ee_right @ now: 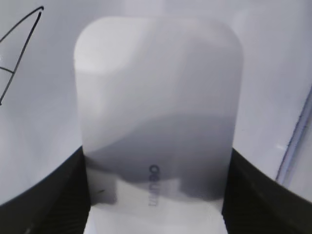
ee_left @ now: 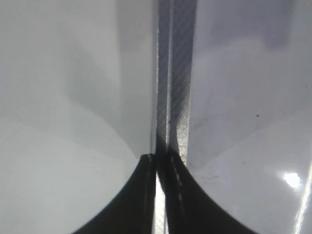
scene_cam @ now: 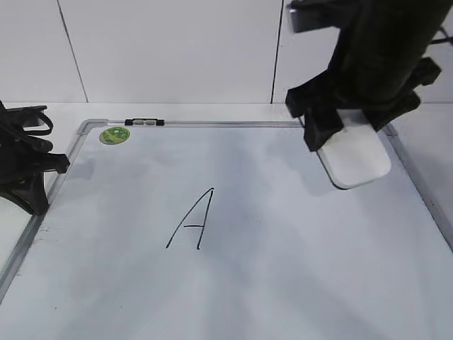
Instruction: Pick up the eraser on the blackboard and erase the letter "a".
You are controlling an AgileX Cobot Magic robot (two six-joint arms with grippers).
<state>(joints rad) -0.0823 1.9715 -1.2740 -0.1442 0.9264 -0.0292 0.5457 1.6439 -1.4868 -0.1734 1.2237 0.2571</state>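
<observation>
The eraser [scene_cam: 354, 164], a white rounded block, is at the far right of the blackboard [scene_cam: 283, 276], a white glossy board with a silver frame. My right gripper [scene_cam: 350, 126] is shut on the eraser's two long sides. In the right wrist view the eraser [ee_right: 156, 87] fills the middle between the black fingers [ee_right: 156, 200]. I cannot tell whether it touches the board. No small lowercase "a" shows in any view. My left gripper [scene_cam: 28, 177] is shut and empty over the board's left frame [ee_left: 178, 73], fingers together [ee_left: 160, 161].
A tall slanted capital "A" [scene_cam: 192, 221] is written mid-board; its top shows in the right wrist view [ee_right: 19, 48]. A round green sticker [scene_cam: 114, 135] and a small black-and-white clip [scene_cam: 144, 122] sit at the far left corner. The board's right frame [ee_right: 297, 141] is close to the eraser.
</observation>
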